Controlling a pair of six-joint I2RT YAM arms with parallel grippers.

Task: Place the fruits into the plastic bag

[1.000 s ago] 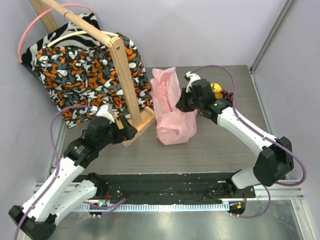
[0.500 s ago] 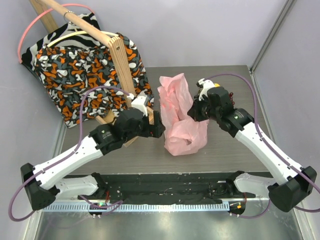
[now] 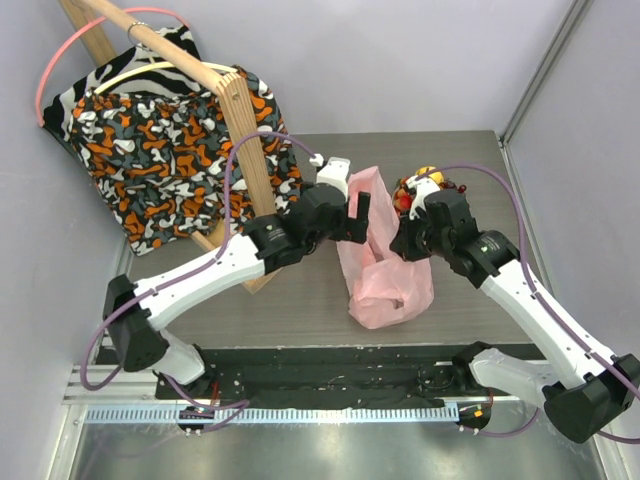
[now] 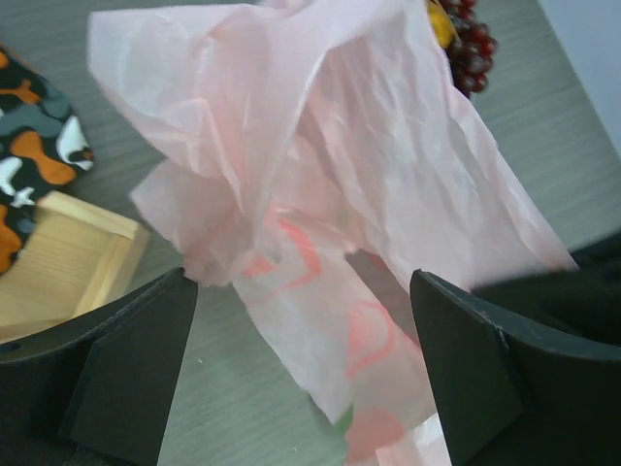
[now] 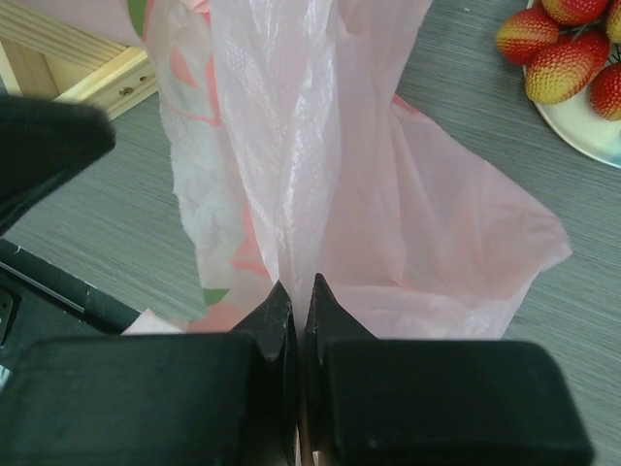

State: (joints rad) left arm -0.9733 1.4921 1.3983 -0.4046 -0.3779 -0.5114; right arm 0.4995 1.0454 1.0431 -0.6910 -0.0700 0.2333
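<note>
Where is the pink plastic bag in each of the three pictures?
Top view: plastic bag mid-table, between the two arms.
Left wrist view: plastic bag fills the middle, inside the open left gripper.
Right wrist view: plastic bag upper middle, pinched by the shut right gripper.
Shared landmark: wooden stand, left of the bag everywhere.

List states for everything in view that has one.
bag: upright, crumpled, pinched by the right gripper
left gripper: open, bag between its fingers
right gripper: shut on bag
fruits: on plate, outside bag
cloth: hanging on rack
</note>
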